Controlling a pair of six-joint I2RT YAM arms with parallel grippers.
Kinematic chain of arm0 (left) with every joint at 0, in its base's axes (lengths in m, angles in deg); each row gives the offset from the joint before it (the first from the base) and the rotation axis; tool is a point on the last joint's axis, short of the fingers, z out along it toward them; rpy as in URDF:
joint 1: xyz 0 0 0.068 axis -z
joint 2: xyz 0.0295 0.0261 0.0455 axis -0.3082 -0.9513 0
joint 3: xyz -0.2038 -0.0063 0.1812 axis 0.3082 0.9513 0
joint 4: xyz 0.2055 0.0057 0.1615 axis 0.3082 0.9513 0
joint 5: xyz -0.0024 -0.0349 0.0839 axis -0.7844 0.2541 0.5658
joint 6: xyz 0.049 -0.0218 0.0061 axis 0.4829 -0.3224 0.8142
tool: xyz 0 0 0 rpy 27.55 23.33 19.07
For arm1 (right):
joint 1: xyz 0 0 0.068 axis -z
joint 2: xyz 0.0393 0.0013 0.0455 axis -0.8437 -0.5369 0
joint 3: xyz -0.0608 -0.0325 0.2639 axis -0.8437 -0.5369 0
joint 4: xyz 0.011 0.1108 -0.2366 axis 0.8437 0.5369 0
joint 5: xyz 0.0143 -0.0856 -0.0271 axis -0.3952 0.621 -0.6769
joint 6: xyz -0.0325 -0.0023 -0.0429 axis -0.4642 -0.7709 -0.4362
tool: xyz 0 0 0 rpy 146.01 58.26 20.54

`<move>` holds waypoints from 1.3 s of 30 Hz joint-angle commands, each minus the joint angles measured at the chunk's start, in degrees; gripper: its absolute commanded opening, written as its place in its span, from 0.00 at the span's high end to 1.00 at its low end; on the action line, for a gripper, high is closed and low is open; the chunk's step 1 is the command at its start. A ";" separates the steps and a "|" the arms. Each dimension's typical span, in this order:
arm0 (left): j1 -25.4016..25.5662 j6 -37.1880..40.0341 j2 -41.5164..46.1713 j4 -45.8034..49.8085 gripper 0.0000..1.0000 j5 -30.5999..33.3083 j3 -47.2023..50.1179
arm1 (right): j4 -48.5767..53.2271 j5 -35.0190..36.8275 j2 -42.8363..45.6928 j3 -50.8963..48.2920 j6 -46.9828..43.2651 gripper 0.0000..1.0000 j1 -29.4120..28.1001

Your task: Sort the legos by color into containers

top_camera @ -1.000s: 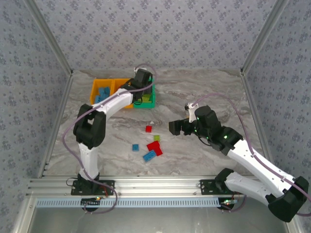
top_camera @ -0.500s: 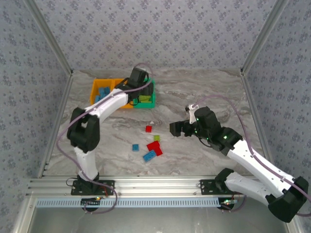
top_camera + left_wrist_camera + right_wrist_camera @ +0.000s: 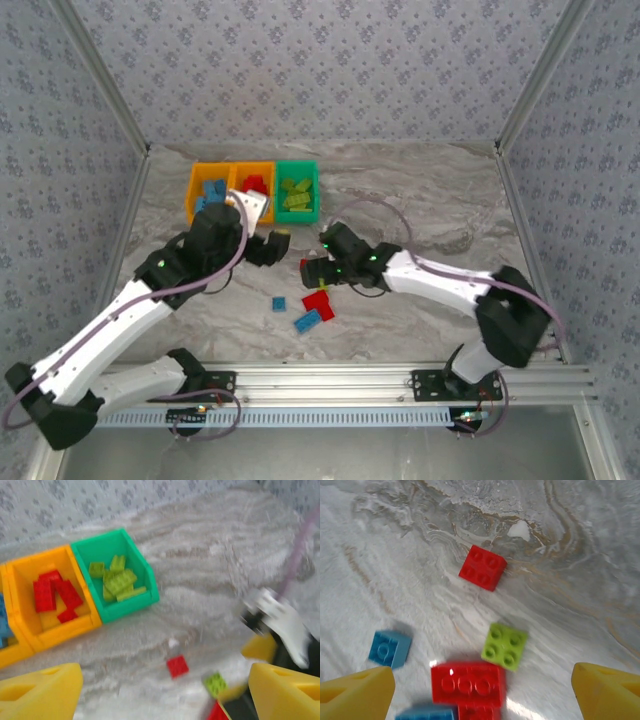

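The right gripper (image 3: 481, 680) is hanging wide open and empty over the loose legos on the table (image 3: 580, 555). The large red brick (image 3: 467, 684) is lying directly under the gap between its fingers. The lime green brick (image 3: 504, 646) is just beyond that, the small red brick (image 3: 482, 567) is farther ahead, and a small blue brick (image 3: 390, 648) is off toward one finger.

The step in hand looks like picking the next brick from this cluster. The next move is calling for a straight descent centred on one brick, then a close across its flat sides. The large red brick is sitting against other bricks, so gripping it risks dragging them; the small red one is standing free.

The left gripper (image 3: 165, 672), also spread wide and empty, is hovering just beside the right one. Beyond it, the green bin (image 3: 130, 610) is holding lime bricks and the adjoining orange-yellow bin (image 3: 65, 632) red ones.

The right arm is reaching across the table's middle with its elbow bent outward and its wrist tipped down. The left arm is stretching forward diagonally.
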 commanded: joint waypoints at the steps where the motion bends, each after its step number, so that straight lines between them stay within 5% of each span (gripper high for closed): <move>1: 1.16 3.71 2.22 8.70 0.10 -5.44 3.76 | -1.64 5.28 -6.64 4.98 6.95 0.11 -1.06; 5: 2.23 3.59 1.73 10.78 0.01 -10.75 4.14 | 0.07 11.45 -14.44 10.86 7.07 0.22 -1.36; 13: 3.64 3.04 0.74 12.05 0.01 -7.82 5.36 | 5.72 12.08 -25.43 20.18 6.47 0.28 -1.88; 20: 3.73 3.24 4.14 16.72 0.01 -10.53 3.07 | 5.20 11.14 -27.16 20.17 7.73 0.68 -1.87; 22: 3.71 4.14 5.90 17.88 0.01 -9.26 3.31 | 4.50 11.65 -25.49 19.28 7.41 0.72 -1.82; 27: 3.59 4.05 11.08 14.97 0.01 -1.99 7.75 | -7.84 12.00 -15.17 11.63 2.84 0.73 -1.94; 33: 2.38 3.82 11.48 17.36 0.01 6.36 8.50 | -44.09 9.63 -6.11 -3.26 -13.64 0.71 -2.07; 39: -0.58 4.13 12.05 17.41 0.01 6.12 8.67 | -44.09 2.23 -15.47 9.07 -23.89 0.80 0.54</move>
